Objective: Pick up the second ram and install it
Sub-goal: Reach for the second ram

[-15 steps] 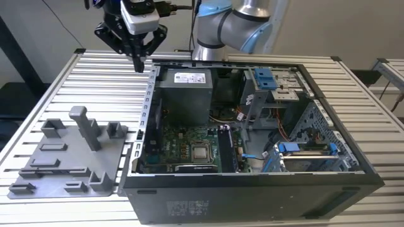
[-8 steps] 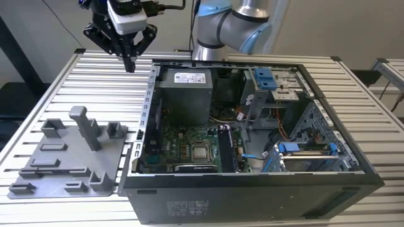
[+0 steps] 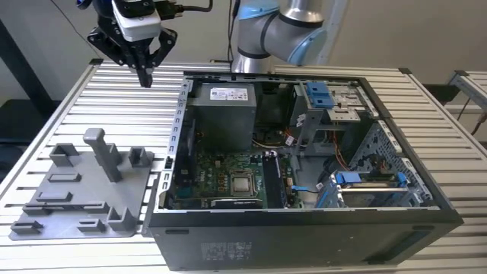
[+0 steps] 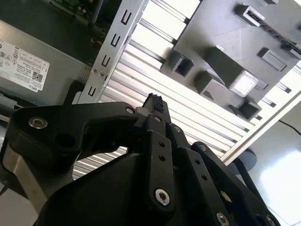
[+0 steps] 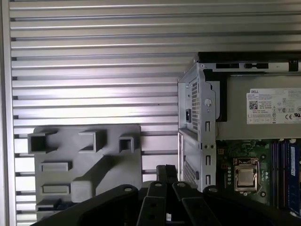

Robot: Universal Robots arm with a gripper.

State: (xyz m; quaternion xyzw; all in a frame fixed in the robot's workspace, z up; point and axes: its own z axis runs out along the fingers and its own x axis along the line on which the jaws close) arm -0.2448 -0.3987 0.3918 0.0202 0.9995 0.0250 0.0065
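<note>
**rigwatcher:** So where was the second ram (image 3: 67,204)?

**benchguy:** Looked like a dark strip in a near slot of the grey tray (image 3: 84,189), beside the open PC case (image 3: 304,240). Farther back, the gripper (image 3: 145,81) hung over the slatted table (image 3: 61,114), fingers pinched together, nothing in them afaict.

Matt black gripper (image 3: 145,81), shiny ribbed metal table (image 3: 68,114), grey plastic fixture (image 3: 91,189).
</note>
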